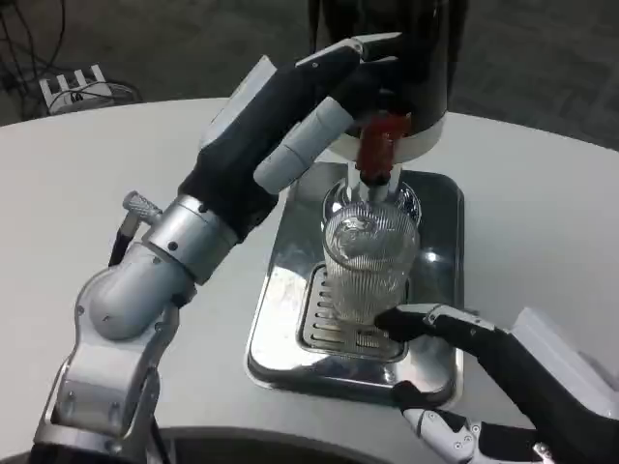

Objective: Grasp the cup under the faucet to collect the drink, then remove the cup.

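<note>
A clear ribbed cup (pixel 368 259) stands upright on the drip tray's grate, directly below the red faucet tap (pixel 380 145) of a dark dispenser (pixel 406 68). My left hand (pixel 290 126) reaches up to the dispenser, its fingers (pixel 353 58) lying against the tap area. My right hand (pixel 484 377) comes in from the lower right; one black fingertip (pixel 401 319) hovers well above the tray, not touching the cup, while other fingers stay spread below. Whether the cup holds liquid is hard to see.
The shiny steel drip tray (pixel 280 309) sits on the white round table (pixel 116 164). A small white power strip with cables (pixel 73 85) lies on the floor at the far left. Dark carpet surrounds the table.
</note>
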Motion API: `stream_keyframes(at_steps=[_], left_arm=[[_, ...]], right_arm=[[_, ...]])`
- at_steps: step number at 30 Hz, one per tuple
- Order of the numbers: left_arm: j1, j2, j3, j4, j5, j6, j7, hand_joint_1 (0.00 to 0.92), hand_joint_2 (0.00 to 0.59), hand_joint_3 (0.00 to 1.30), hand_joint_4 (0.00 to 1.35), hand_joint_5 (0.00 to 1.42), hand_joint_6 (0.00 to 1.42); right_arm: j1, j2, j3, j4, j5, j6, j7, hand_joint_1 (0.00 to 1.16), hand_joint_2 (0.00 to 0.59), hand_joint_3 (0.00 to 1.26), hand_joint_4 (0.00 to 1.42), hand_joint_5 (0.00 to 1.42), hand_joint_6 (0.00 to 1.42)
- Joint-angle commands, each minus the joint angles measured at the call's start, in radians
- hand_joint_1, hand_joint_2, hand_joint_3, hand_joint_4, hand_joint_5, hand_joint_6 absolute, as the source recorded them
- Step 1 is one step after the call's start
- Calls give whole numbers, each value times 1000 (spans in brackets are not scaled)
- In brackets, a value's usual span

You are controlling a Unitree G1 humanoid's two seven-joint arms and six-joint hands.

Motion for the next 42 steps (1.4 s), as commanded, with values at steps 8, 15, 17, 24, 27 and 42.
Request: stream_keyframes(at_steps=[8,15,17,24,27,42], left_arm=[[-57,11,-48,109,69,-69,-56,12,34,325,294,414,438],[-57,37,-57,131,104,-120,-72,0,28,316,294,414,431],[-57,41,-60,136,109,-131,-72,0,29,314,294,414,443],[-55,66,-69,142,139,-172,-71,0,23,313,294,414,449],[-56,77,-72,139,155,-187,-69,0,22,316,294,414,450],[-63,129,-88,120,258,-231,-53,0,15,339,306,419,453]], right_arm=[[20,8,1,-17,6,-17,-14,655,475,290,276,166,48],[16,6,0,-14,7,-17,-11,655,475,290,276,166,48],[13,6,-1,-13,6,-16,-12,655,475,290,276,166,48],[8,9,4,-10,4,-15,-13,655,475,290,276,166,48],[4,10,3,-7,4,-14,-15,655,475,290,276,166,48],[-16,4,4,6,6,-10,-8,655,475,290,276,166,48]])
